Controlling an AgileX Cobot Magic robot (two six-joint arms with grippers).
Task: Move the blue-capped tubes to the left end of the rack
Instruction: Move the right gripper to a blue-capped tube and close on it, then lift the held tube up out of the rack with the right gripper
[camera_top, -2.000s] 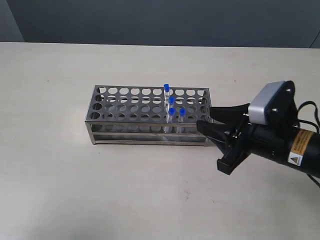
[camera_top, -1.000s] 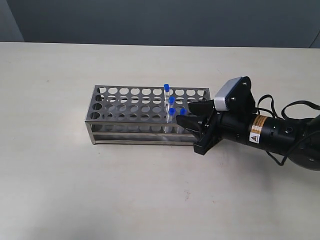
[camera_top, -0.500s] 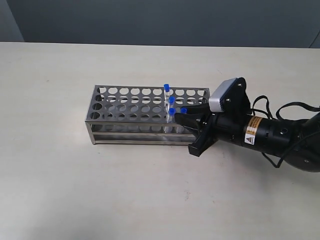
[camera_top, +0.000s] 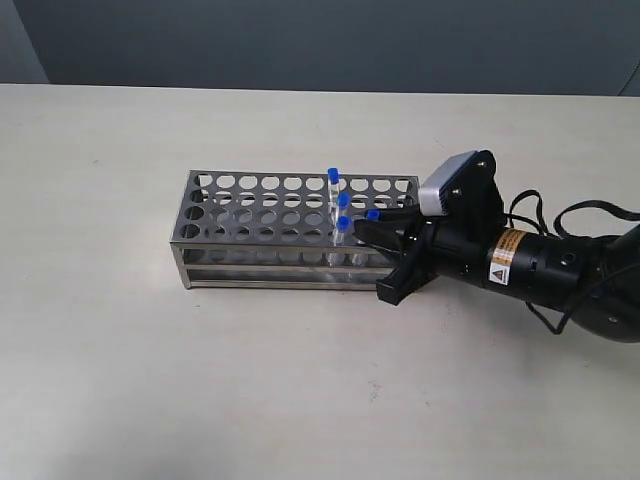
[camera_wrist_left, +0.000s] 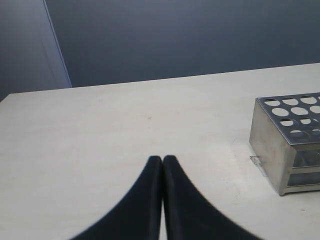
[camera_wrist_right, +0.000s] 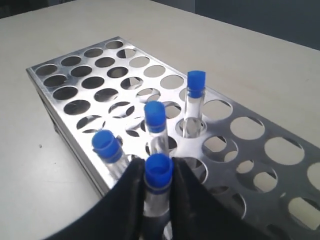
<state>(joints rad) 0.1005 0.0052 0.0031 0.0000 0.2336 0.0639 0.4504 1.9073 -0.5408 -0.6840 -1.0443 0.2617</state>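
1. So, the step in hand looks like the first pick. The right hand (camera_top: 368, 232) is pinched narrow on one tube (camera_wrist_right: 158, 172), fingers just under its blue cap. That tube is seated in a hole in the front row, right of the middle of the rack (camera_top: 200, 215).
2. The other three tubes (camera_top: 343, 200) are bunched close by: one just beside the held one, two further back. All four are well away from the rack's left end, where every hole I can see is empty.
3. My guess for the next move is a straight lift until the tube's bottom clears the top plate, then along to the left end and down into a hole. Any tilt on the way up and it could bind in the plate. It's a slim clear tube too, so it might slip in the grip.
4. What's in the way is the neighbour tube right next to one finger, plus the other caps sticking up along the path left. Go high or stay along the front edge.
5. The left hand (camera_wrist_left: 162, 159) is closed tight on nothing, over the bare bench (camera_wrist_left: 100, 125) off the rack's left end, apart from it.
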